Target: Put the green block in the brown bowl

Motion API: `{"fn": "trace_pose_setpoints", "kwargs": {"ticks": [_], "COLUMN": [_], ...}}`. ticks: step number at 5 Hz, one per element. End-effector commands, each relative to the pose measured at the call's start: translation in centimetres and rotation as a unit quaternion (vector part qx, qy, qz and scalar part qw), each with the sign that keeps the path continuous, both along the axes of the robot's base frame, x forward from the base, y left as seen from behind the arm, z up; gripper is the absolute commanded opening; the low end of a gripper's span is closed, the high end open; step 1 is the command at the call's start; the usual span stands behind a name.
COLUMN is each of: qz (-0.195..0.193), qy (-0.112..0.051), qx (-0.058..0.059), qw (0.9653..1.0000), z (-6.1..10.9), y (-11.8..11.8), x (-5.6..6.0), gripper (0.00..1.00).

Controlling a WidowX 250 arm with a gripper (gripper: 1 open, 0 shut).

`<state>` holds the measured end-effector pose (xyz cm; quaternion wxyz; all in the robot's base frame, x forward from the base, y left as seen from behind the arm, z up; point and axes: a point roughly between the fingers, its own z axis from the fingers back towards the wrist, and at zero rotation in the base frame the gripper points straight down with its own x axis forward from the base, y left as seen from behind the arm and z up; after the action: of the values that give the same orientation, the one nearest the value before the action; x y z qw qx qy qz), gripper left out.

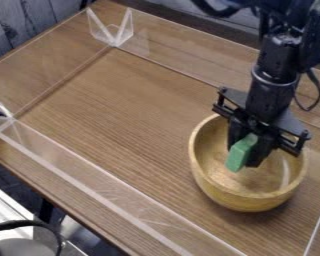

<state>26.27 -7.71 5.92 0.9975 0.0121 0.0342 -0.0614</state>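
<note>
The green block [242,154] is pinched upright between the black fingers of my gripper [248,160], which points straight down and is shut on it. The block hangs inside the rim line of the brown bowl [207,178], a round light wooden bowl at the right front of the table. The block's lower end sits over the bowl's hollow, and I cannot tell whether it touches the bottom. The arm hides the far part of the bowl's rim.
Low clear plastic walls [72,160] fence the wooden tabletop [116,100], with a corner at the back [119,30]. The bowl stands close to the right-hand wall. A black cable [310,100] hangs beside the arm.
</note>
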Motion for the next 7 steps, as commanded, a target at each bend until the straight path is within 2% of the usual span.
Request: {"fn": "trace_pose_setpoints", "kwargs": {"ticks": [1,2,3,5,6,7], "qz": [-0.004,-0.010,-0.004,0.006,0.018,0.032], "qy": [-0.015,-0.010,0.004,-0.007,0.008,0.022], "qx": [0.001,0.009,0.008,0.004,0.001,-0.003], "qw": [0.9999,0.9999,1.0000,0.9999,0.9998,0.9992], "z": [0.5,0.2,0.1,0.0,-0.1,-0.1], "y": [-0.5,-1.1,-0.1,-0.4,-0.5,-0.5], "x": [0.8,0.8,1.0,0.7,0.8,1.0], "gripper": [0.00,0.00,0.00,0.00,1.00,1.00]}}
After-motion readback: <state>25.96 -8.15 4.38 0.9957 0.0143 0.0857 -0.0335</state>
